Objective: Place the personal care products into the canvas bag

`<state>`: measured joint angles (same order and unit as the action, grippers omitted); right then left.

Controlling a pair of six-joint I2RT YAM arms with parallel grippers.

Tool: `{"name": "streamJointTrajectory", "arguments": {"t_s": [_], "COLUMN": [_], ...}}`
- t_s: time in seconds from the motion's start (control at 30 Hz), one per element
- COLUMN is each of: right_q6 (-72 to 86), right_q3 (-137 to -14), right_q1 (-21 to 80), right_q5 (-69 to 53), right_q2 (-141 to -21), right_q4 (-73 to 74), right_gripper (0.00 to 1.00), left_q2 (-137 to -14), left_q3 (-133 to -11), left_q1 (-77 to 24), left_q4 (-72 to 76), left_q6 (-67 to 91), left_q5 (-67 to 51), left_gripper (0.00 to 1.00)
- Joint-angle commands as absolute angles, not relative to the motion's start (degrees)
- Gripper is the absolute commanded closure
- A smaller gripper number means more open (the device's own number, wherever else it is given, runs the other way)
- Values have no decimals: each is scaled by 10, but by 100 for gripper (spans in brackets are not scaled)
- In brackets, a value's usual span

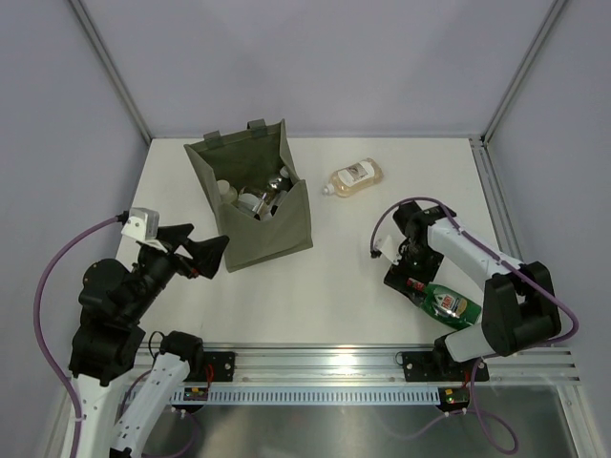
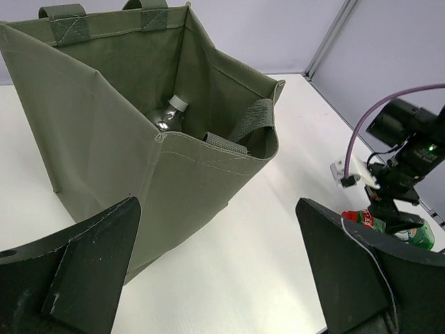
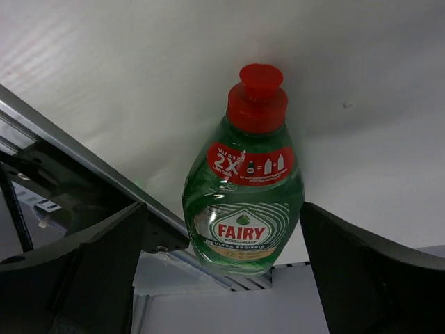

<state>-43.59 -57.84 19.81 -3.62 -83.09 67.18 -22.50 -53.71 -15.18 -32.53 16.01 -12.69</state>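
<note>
The olive canvas bag [image 1: 272, 234] stands open at the back left, with several containers inside [image 1: 250, 200]. In the left wrist view the bag [image 2: 118, 153] shows a white-capped bottle [image 2: 169, 113] inside. One amber bottle with a white cap [image 1: 354, 178] lies to the right of the bag. The green red-capped bottle [image 1: 449, 304] lies near the front right edge. My right gripper [image 1: 410, 281] is open at its cap end, and the bottle [image 3: 243, 209] lies between the spread fingers [image 3: 83, 271], with a gap on one side only. My left gripper [image 1: 202, 255] is open and empty just left of the bag's near corner.
The aluminium rail [image 1: 325, 361] runs along the near table edge, right in front of the green bottle. Frame posts stand at the far corners [image 1: 482, 141]. The right arm and its purple cable [image 2: 407, 146] show in the left wrist view.
</note>
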Motion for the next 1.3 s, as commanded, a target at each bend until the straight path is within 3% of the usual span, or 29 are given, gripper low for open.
{"name": "streamJointTrajectory", "arguments": {"t_s": [0.0, 0.53, 0.8, 1.03, 1.07, 1.1, 1.2, 1.23, 1.27], "right_q6": [-430, -386, -387, -386, -383, -379, -372, -369, -367], "right_q3": [-540, -441, -477, -454, -460, -466, -489, -508, -527], "right_q1": [196, 182, 182, 182, 182, 181, 180, 179, 175], "right_q5": [67, 154, 145, 163, 161, 155, 113, 95, 71], "right_q2": [-820, -975, -940, -1008, -1016, -1021, -1023, -1020, -1007], "right_q4": [658, 522, 554, 513, 514, 518, 533, 541, 553], "right_gripper": [1, 0, 0, 2, 7, 20, 48, 70, 82], "left_q2": [-230, -209, -207, -207, -208, -208, -207, -209, -211], "left_q3": [-536, -536, -533, -529, -531, -532, -535, -537, -540], "left_q1": [-152, -152, -152, -152, -152, -152, -152, -152, -152], "left_q4": [-293, -310, -304, -290, -292, -293, -297, -299, -301], "left_q6": [139, 142, 150, 161, 161, 161, 159, 158, 157], "left_q5": [-154, -153, -150, -150, -149, -148, -144, -144, -144], "left_gripper": [1, 1, 1, 1, 1, 1, 1, 1, 1]}}
